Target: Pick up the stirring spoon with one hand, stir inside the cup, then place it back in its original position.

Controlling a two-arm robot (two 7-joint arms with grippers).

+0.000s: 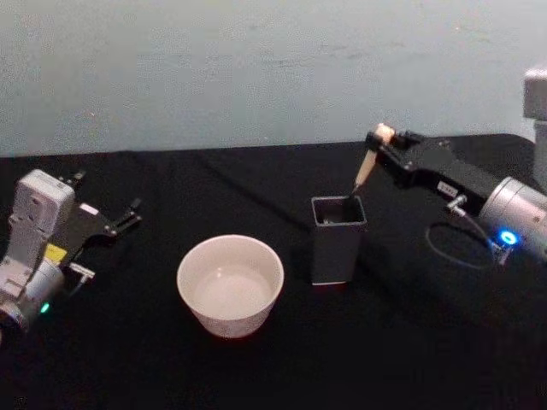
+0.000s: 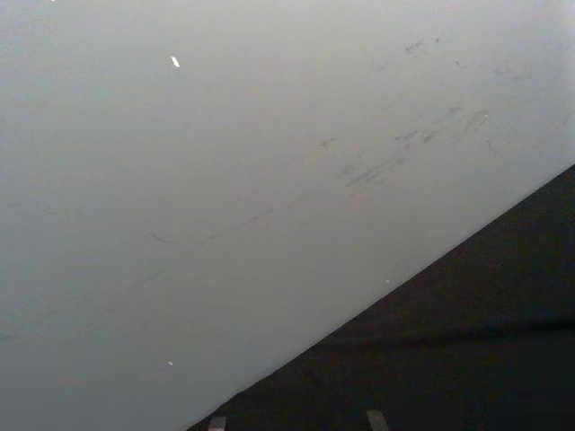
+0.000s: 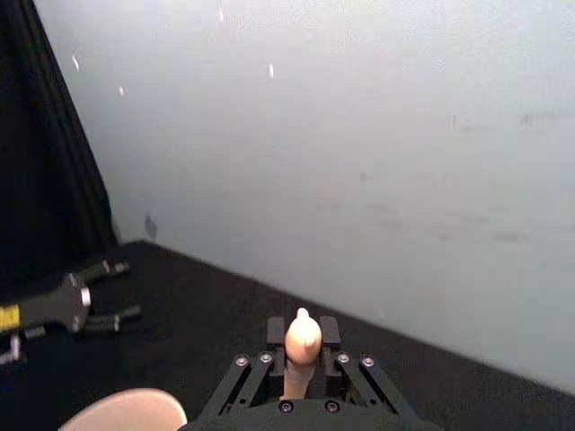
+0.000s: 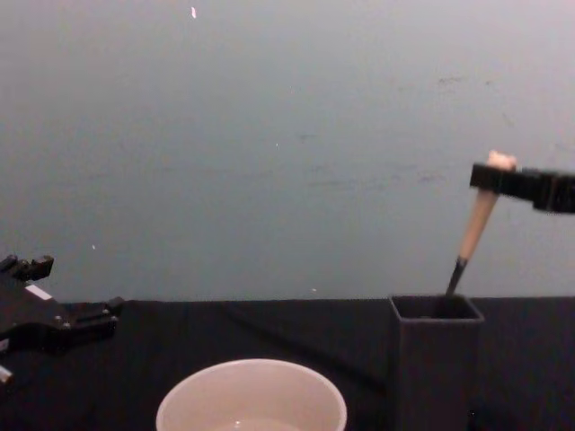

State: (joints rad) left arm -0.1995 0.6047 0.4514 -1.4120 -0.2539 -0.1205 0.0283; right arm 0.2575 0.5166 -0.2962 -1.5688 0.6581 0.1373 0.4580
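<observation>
Black cloth covers the desk, with a pale grey wall behind it. On the right we see the right end effector closed on the stirring spoon, pinching the beige handle just under the bear head. We think it grips that high so the dark stem hangs free for the cup. The spoon leans with its top tipped to the right, and its stem dips into the mouth of the dark square holder. We judge that this is the pick-up step and that the spoon has not yet left the holder.

The cup stands left of the holder and a little nearer, close but not touching. It is wide enough to give the stem room to circle. The next move likely calls for a straight lift, so the tip clears the holder's rim before the spoon travels left. Dragging it sideways too soon could tip the holder.

At the left edge the left end effector is parked well away from the cup, its fingers spread and holding nothing.
</observation>
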